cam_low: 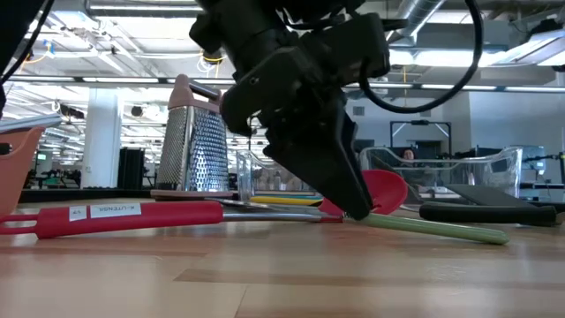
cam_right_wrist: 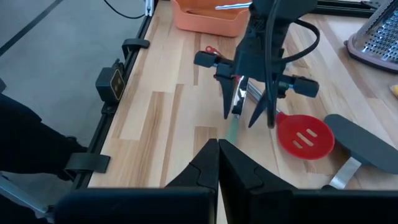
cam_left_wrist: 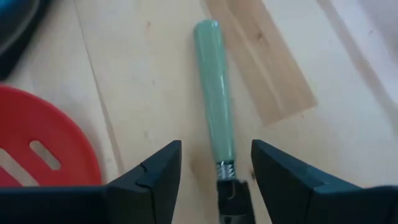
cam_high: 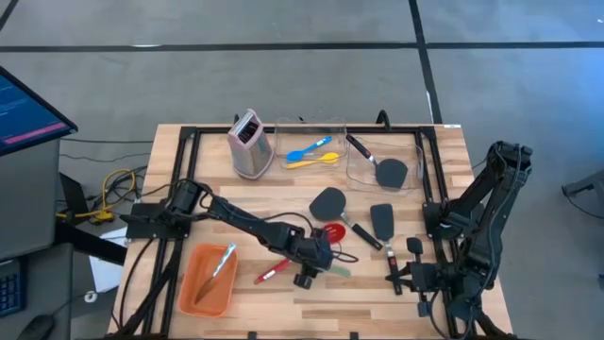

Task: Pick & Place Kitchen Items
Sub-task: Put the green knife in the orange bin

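Left hand [cam_left_wrist: 214,171]: down low on the bench [cam_high: 377,293], fingers part open, and the green-handled tool [cam_left_wrist: 214,99] lies flat right between them, metal neck near the fingertips.
Contact: nothing pinched yet; both fingers look apart from the handle, one on each side.
Neighbours: the red slotted spoon [cam_left_wrist: 37,143] sits just beside the left finger, close enough to get nudged; the pink-handled tool [cam_high: 271,274] lies near, towards the orange tray [cam_high: 193,283].
Step in hand, by my read: line up and close on the green handle.
How to do it well: keep the handle centred between the fingers, settle low so the tips reach beneath its round side, then close squarely across it; a slim, smooth handle could roll or squirt out if caught off-centre.
Watch for: the red spoon's bowl getting trapped under the near finger.
Likely drop spot: the orange tray, already holding a blue-handled tool [cam_high: 223,260].
Right hand [cam_right_wrist: 217,165]: parked at the bench's right edge, fingers pressed together, holding nothing.
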You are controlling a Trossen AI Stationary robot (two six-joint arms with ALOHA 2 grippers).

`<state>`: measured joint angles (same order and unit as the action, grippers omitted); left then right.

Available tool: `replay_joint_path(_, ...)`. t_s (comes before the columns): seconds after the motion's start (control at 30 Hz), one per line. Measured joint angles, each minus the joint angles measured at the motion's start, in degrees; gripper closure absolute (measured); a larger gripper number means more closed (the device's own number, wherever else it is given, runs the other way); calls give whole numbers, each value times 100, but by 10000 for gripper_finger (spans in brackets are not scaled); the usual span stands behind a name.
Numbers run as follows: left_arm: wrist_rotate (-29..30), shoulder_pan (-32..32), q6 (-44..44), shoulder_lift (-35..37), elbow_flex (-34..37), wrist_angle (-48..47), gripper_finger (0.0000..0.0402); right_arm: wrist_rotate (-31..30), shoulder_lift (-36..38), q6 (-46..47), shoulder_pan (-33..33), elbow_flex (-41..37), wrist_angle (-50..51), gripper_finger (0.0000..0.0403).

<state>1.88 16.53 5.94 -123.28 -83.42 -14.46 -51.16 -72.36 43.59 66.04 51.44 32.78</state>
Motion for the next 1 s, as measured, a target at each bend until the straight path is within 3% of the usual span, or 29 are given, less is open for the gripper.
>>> replay_joint_path(0.6, -233, 9, -515, -203, -13, 67, 249, -7, 0, 0, 0, 0, -3, 403)
replay_joint_path(1.0, -189, 12, -840, -203, -13, 72, 326, -7, 0, 0, 0, 0, -5, 403)
